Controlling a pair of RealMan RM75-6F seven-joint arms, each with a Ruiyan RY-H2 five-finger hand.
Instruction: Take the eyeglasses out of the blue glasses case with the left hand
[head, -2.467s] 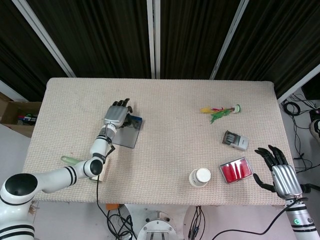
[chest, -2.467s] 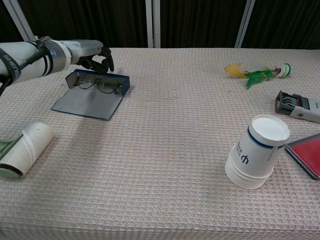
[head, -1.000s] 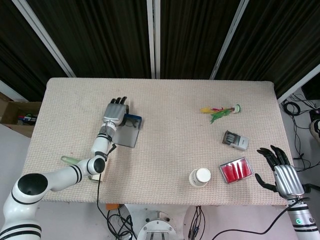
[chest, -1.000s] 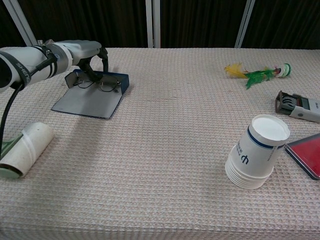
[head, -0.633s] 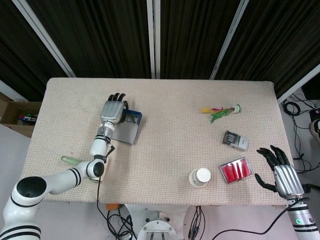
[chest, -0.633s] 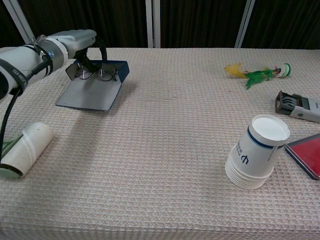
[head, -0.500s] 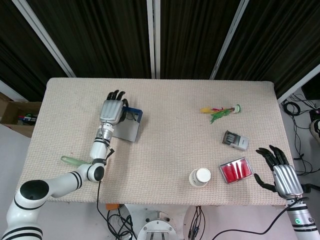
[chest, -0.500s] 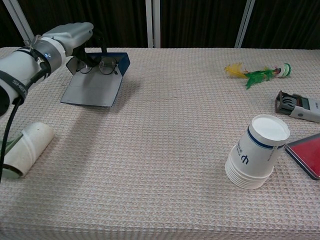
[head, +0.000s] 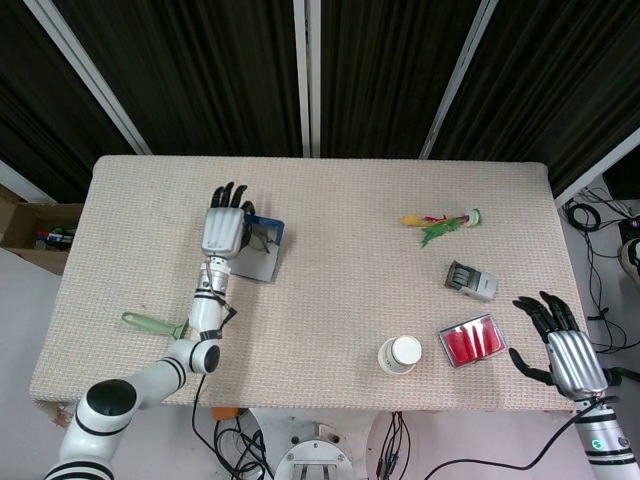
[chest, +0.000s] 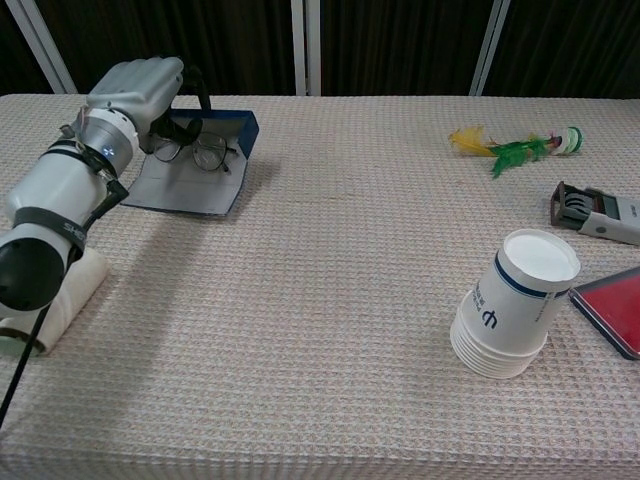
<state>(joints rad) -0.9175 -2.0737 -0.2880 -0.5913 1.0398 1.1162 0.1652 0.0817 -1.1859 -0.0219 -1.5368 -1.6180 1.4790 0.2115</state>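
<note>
The blue glasses case lies open at the far left of the table, its grey lid spread toward me. My left hand hovers over the case's left end with its fingers curled down. It grips the left side of the thin-rimmed eyeglasses, which hang tilted just above the lid. From the head view the left hand covers the case's left part, and the eyeglasses show over the grey lid. My right hand stays at the front right, off the table's edge, fingers spread and empty.
A stack of paper cups stands upside down at the front right, beside a red flat box. A grey stamp and a feather shuttlecock lie further back on the right. A white roller with a green handle sits at the front left.
My left hand closed its fingers on the eyeglasses and rose, swinging to the left and slightly away from me. The case was dragged and tilted with it and now lies slightly further back. The right hand is unmoved.
</note>
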